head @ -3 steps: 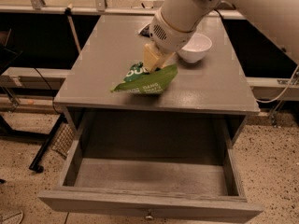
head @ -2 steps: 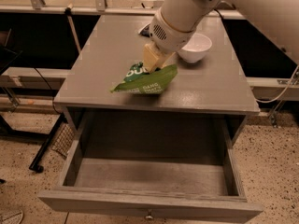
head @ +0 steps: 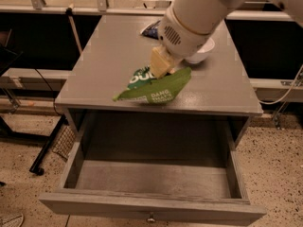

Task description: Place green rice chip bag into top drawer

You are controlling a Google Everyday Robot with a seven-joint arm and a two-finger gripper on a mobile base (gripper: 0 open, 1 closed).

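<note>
The green rice chip bag [head: 158, 87] hangs tilted just above the front edge of the grey table, white lettering showing. My gripper [head: 159, 65] comes down from the white arm at the top right and is shut on the bag's upper edge; its pale fingers [head: 159, 60] pinch the bag. The top drawer [head: 152, 183] is pulled fully open below the table front, its grey inside bare, a small metal knob [head: 151, 218] on its flat front. The bag is above the table's front edge, just behind the drawer opening.
A white bowl [head: 202, 52] sits on the table [head: 102, 65] at the back right, partly behind my arm. A dark blue snack bag [head: 152, 30] lies at the back. Dark shelving, metal legs and cables flank the table. The floor is speckled.
The bag and my gripper have shifted slightly forward toward the table's front edge; the grip is unchanged and the drawer stays open.
</note>
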